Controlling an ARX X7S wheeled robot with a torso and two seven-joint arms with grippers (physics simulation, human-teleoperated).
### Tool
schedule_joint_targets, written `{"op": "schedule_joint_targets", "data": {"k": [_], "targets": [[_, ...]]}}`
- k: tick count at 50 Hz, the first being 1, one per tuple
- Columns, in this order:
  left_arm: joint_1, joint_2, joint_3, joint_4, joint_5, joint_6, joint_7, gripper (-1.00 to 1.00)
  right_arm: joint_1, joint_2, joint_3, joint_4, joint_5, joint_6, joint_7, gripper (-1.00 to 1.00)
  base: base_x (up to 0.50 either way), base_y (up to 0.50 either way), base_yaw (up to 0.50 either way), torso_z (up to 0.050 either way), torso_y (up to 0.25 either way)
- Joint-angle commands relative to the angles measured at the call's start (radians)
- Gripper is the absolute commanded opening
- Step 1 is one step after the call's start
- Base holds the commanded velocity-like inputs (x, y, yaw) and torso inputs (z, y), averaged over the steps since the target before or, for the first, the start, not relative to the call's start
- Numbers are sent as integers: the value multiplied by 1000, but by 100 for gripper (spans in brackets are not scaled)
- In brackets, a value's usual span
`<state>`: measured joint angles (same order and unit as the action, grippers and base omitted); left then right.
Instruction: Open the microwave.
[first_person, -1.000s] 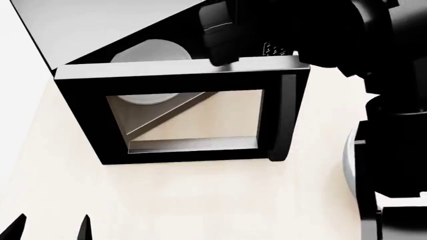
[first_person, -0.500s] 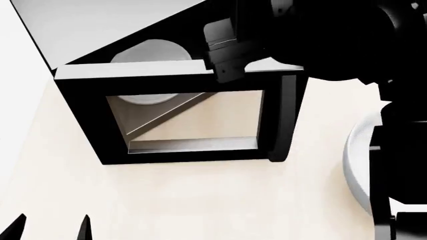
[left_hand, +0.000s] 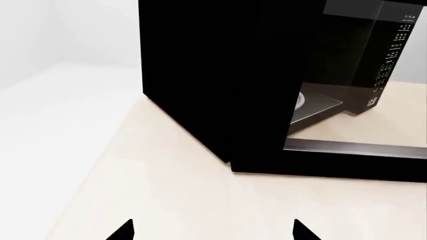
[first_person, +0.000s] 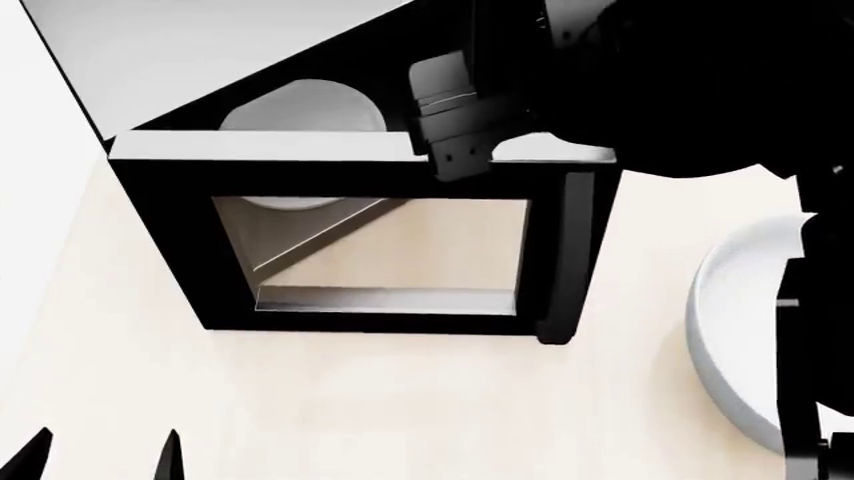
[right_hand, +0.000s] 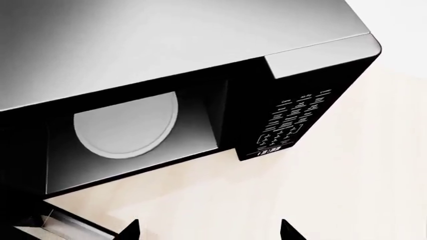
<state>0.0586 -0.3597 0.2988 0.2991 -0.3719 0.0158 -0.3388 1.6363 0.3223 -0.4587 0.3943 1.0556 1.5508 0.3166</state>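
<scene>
The microwave (first_person: 200, 50) is a black box with a grey top, and its door (first_person: 167, 240) stands swung open toward me. The glass window and vertical handle (first_person: 567, 260) face me in the head view. The white turntable (first_person: 307, 105) shows inside, also in the right wrist view (right_hand: 127, 125), beside the button panel (right_hand: 293, 117) and clock (right_hand: 267, 150). My right gripper (right_hand: 208, 231) is open and empty above the door's top edge (first_person: 461, 150). My left gripper (left_hand: 212, 231) is open and empty, low at the front left (first_person: 104, 455), facing the microwave's black side (left_hand: 200, 75).
A white bowl (first_person: 727, 330) sits on the pale counter (first_person: 400, 400) to the right of the open door, partly behind my right arm. The counter's left edge meets a white wall (left_hand: 53, 75).
The door has swung a little further open. My right arm has shifted toward me and right, uncovering more of the white bowl. The left gripper has not moved.
</scene>
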Motion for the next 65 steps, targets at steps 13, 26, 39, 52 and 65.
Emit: {"op": "schedule_joint_targets", "data": {"k": [13,26,39,52,65], "targets": [[4,-7,4,13,-6,0,-6,100,7,60,-97,0,296,2,204,100,0,0,0,0,0],[8,-11,5,22,-11,1,-9,100,58,74,-155,25,436,4,289,100,0,0,0,0,0],[6,-14,7,24,-14,1,-11,100,77,101,-217,11,581,-8,375,100,0,0,0,0,0],[6,-17,7,25,-17,2,-15,100,94,119,-267,3,647,-27,399,100,0,0,0,0,0],[7,-20,9,26,-17,5,-19,100,84,129,-289,-10,748,-45,441,100,0,0,0,0,0]]}}
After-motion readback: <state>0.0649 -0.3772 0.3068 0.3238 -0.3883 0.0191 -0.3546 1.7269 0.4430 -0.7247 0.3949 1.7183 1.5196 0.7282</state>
